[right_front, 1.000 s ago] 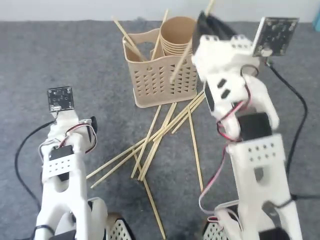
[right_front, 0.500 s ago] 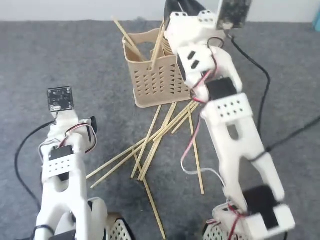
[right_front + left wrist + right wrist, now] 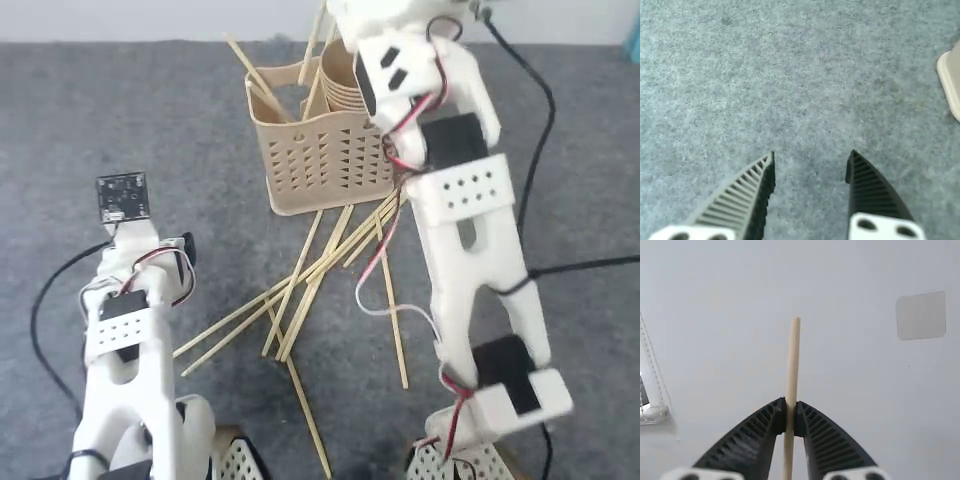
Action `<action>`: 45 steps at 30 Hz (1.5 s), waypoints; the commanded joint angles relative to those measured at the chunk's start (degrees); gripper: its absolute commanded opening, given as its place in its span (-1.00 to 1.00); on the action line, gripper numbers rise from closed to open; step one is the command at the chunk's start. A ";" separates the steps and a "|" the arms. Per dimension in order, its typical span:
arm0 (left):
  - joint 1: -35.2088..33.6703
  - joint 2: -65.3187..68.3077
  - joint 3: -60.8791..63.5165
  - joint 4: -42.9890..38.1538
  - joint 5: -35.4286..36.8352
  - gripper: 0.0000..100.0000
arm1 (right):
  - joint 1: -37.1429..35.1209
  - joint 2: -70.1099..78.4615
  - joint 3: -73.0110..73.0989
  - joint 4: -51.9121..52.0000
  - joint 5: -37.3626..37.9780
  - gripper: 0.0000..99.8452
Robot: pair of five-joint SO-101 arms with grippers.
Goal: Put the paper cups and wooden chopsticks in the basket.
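Observation:
A tan slotted basket [image 3: 320, 160] stands at the far middle of the grey carpet. It holds a stack of paper cups [image 3: 343, 78] and a few wooden chopsticks [image 3: 252, 68]. Several more chopsticks [image 3: 318, 268] lie fanned out on the carpet in front of it. My right arm [image 3: 440, 150] stretches over the basket's right side. In its wrist view, my right gripper [image 3: 790, 412] is shut on a chopstick [image 3: 793, 360] that points at a pale wall. My left gripper [image 3: 812, 156] is open above bare carpet, left of the basket's corner [image 3: 951, 80].
My left arm [image 3: 130, 310] stands at the near left, apart from the loose chopsticks. One chopstick [image 3: 305, 405] lies close to the front edge between the two arm bases. A black cable [image 3: 545, 130] runs along the right side.
My right arm has swung left and farther back over the basket, carrying the chopstick with it. My left arm has kept still.

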 commanded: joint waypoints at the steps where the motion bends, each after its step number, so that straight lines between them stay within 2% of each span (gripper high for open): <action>1: 0.53 -1.32 -0.13 -1.58 -0.09 -0.56 | 0.13 2.95 -5.80 0.31 0.88 -0.98; 8: 0.53 -1.41 -0.13 -1.58 -0.09 -0.56 | 2.33 8.04 -5.89 0.13 0.88 -0.98; 12: 0.53 -1.41 -0.13 -1.58 -0.09 -0.56 | 3.12 9.98 -5.45 1.98 3.60 -0.98; 21: 0.53 -1.41 -0.13 -1.58 -0.09 -0.56 | 1.80 9.45 -5.19 11.91 5.63 -0.96; 27: 0.53 -1.49 -0.13 -1.58 -0.09 -0.56 | 1.71 8.75 -5.45 20.44 5.63 -0.69; 40: 0.53 -1.49 -0.04 -1.58 -0.09 -0.56 | 1.71 -4.09 -5.36 40.13 5.01 -0.69; 42: 0.53 -1.49 -0.04 -1.58 -0.09 -0.56 | 1.80 -6.29 -5.36 45.32 2.11 -0.69; 45: 0.53 -1.49 -0.04 -1.58 -0.09 -0.57 | 2.24 -8.92 -5.19 54.99 -6.59 -0.69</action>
